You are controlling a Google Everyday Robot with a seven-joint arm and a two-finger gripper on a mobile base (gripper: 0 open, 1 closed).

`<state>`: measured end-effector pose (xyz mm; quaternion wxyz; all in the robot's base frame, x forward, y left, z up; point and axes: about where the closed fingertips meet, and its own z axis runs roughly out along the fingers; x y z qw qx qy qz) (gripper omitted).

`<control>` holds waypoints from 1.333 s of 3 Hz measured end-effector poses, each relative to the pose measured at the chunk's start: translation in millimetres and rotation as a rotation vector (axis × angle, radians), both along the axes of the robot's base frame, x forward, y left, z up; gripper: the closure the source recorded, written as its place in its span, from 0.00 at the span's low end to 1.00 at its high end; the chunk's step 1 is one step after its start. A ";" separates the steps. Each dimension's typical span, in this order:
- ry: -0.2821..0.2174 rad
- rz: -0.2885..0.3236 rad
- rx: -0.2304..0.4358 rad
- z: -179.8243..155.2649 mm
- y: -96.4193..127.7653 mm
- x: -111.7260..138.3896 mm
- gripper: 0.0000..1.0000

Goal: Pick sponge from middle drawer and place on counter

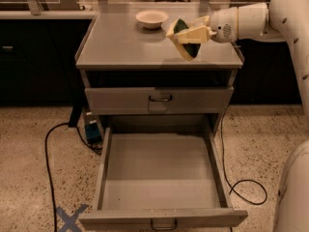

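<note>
- Speckled terrazzo floor (38, 129) surrounds one grey metal cabinet standing against dark lower cupboards.
- Its broad flat grey metal counter (120, 45) carries one cream-coloured round bowl (151, 18) near the back edge.
- One white robot arm (260, 18) reaches in from the right; its two-finger gripper (179, 32) is over the right half of the counter, just right of the bowl and apart from it.
- The cream fingers (197, 32) are clamped on one small sponge with a dark green face and yellow foam body (189, 48).
- The sponge is held on edge, its long axis steep, its lower tip pointing down at the counter's front right part (whether it touches the surface I cannot tell).
- Two drawers show: the taller-fronted grey drawer (159, 100) is shut, and the wide shallow grey metal drawer (161, 173) below it is pulled fully out, with a dark wire handle (164, 224) on its front.
- Two black cables (48, 149) trail on the floor, one on each side.
- One blue tape cross (70, 219) marks the floor at front left.
</note>
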<state>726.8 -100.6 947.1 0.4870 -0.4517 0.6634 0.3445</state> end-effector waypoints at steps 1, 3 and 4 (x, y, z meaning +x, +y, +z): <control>-0.029 0.006 0.008 8.7 5.0 7.0 1.00; -0.165 -0.017 0.036 38.2 29.3 55.9 1.00; -0.145 -0.044 0.019 23.9 44.4 83.2 1.00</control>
